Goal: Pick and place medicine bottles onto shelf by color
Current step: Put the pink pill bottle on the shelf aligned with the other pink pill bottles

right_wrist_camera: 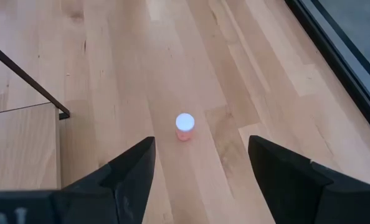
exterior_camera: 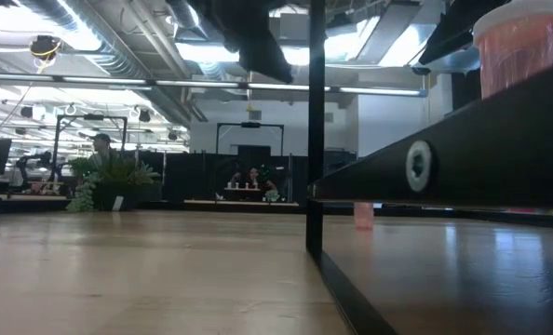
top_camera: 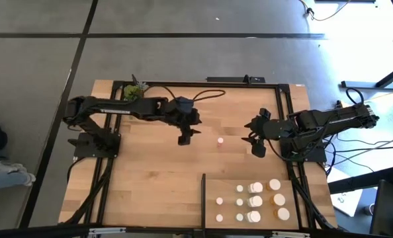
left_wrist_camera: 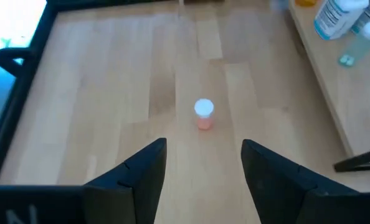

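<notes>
Orange bottle, small, round, white-capped, stands alone on bare wood, well apart from the shelf holding the sorted bottles. Left gripper and right gripper flank it, jaws apart, empty. Judged: approach step; next, descend and straddle the smooth cylinder.

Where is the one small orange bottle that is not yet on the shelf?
In the high view the small orange bottle stands upright mid-table, between the left gripper and right gripper, apart from the shelf.

Left gripper and right gripper hover apart, fingers seemingly spread, holding nothing.
</notes>
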